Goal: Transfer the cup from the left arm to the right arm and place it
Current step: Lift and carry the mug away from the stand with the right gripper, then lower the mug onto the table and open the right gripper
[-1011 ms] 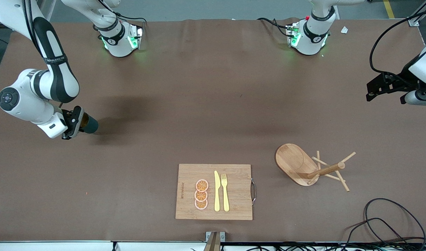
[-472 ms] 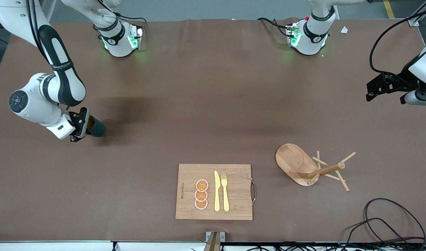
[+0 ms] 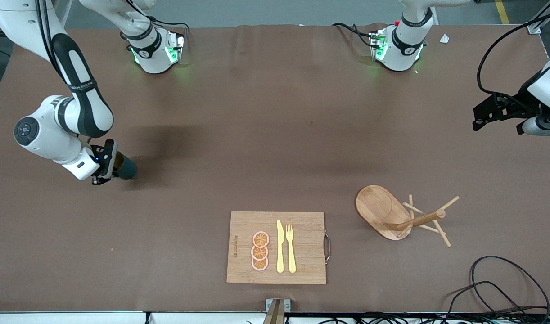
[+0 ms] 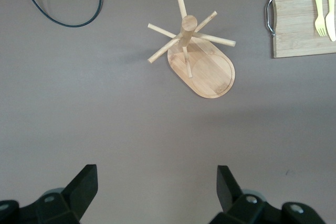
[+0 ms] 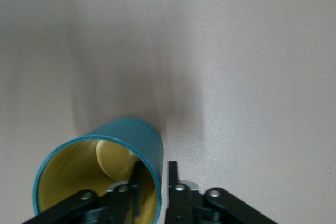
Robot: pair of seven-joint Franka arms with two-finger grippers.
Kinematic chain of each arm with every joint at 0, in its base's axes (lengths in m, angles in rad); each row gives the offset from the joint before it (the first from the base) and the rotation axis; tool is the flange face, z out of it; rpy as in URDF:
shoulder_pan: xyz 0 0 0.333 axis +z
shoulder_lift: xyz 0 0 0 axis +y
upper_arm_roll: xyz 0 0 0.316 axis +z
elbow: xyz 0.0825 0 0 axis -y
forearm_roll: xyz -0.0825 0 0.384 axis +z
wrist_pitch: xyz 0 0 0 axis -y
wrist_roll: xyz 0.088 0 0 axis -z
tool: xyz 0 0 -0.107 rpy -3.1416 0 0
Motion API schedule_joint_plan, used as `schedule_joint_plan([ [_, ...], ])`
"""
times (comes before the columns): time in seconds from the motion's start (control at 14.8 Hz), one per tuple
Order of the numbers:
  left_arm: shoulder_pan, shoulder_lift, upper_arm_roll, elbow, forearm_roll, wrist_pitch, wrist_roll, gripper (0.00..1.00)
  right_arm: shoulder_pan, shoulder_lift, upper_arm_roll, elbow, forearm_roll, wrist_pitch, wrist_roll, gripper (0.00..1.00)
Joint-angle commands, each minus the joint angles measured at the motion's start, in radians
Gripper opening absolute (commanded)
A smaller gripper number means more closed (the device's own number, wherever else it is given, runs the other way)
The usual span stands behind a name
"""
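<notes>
Front view: our right gripper (image 3: 109, 167) sits low over the bare table toward the right arm's end, opening around the cup's wall. The cup looks tipped, mouth toward the wrist, base pointing toward mid-table. We can't tell from here whether it's touching the cloth (image 3: 266, 135) or just above it. Our left gripper (image 3: 480, 118) is parked over the left arm's end, waiting. Also on the table: a cutting board (image 3: 302, 243) w/ orange slices (image 3: 259, 251), a knife (image 3: 280, 246) and fork (image 3: 291, 247), nearer the camera mid-table; the peg rack (image 3: 392, 213) stands nearer the left arm's end, no cup on it.

Left wrist view: left fingers (image 4: 79, 187) are spread wide w/ nothing between them. Below we see the peg rack (image 4: 197, 59), the board corner (image 4: 299, 19) and a cable (image 4: 58, 3).

Right wrist view: the cup (image 5: 105, 174) is being let go at its rim, one finger (image 5: 137, 182) inside the yellow interior, the other outside by the teal wall, and jaws are a little open, no longer closed on the wall. Handle isn't visible. The bare table shows close underneath.

Progress, as we judge it: handover looks done, since the cup is w/ the right arm and the left is empty. What's left is finishing the release: open the jaws fully, back the arm off. We'd guess the set-down is made, and release is under way.
</notes>
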State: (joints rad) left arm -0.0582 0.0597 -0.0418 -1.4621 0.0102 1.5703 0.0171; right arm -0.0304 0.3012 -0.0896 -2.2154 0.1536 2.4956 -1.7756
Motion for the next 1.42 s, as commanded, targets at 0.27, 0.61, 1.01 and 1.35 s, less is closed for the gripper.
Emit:
schedule_joint_plan([
  [0.27, 0.017, -0.004, -0.006, 0.0, 0.011, 0.008, 0.009, 1.0, -0.016, -0.033, -0.007, 0.101, 0.083, -0.263, 0.107, 1.0],
  [0.61, 0.018, -0.004, -0.003, 0.002, 0.011, 0.007, 0.011, 1.0, -0.008, -0.088, -0.01, 0.194, 0.028, -0.458, 0.478, 1.0],
  [1.01, 0.017, -0.006, -0.003, 0.002, 0.008, 0.007, 0.009, 1.0, 0.004, -0.166, -0.002, 0.285, -0.029, -0.616, 0.889, 1.0],
  [1.35, 0.012, 0.009, -0.004, 0.025, 0.001, 0.007, -0.002, 1.0, 0.004, -0.162, -0.007, 0.419, -0.043, -0.724, 1.102, 1.0],
])
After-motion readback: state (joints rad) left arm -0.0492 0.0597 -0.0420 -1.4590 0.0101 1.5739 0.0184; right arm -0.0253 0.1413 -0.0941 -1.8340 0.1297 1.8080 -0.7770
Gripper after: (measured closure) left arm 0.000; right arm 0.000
